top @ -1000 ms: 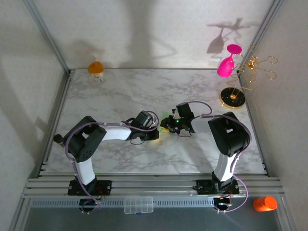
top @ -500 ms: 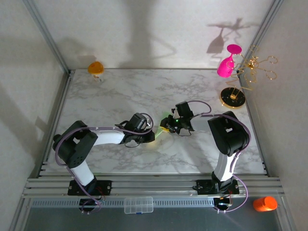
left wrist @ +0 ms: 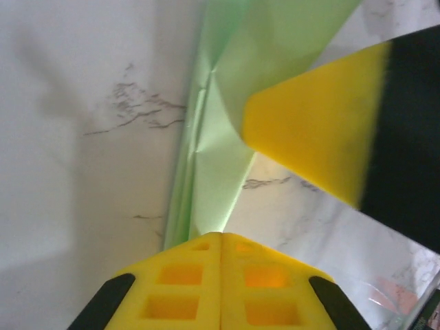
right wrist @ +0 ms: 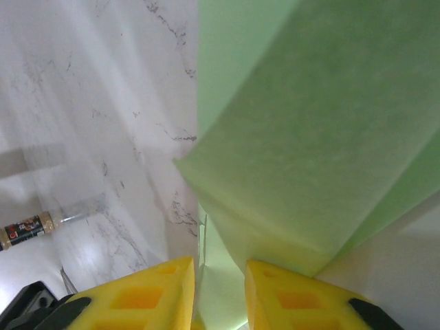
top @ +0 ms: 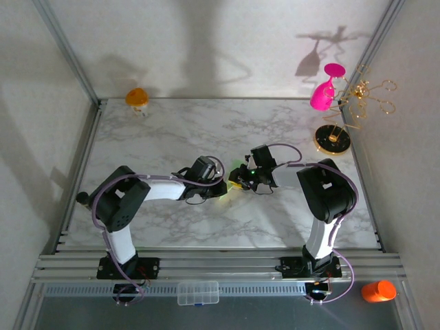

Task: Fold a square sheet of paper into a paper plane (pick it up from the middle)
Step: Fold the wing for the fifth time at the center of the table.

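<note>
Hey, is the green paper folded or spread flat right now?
Folded. The green paper shows creases and overlapping layers in the left wrist view, and stacked flaps run between the right gripper's fingers.

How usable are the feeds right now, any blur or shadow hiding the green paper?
Left wrist: the pale green folded paper sheet is fairly sharp, but the other arm's yellow fingertip pad is smeared. Right wrist: the paper sits too close, soft and grainy. Top external: strong shadows on the back wall, paper barely visible between the arms.
</note>
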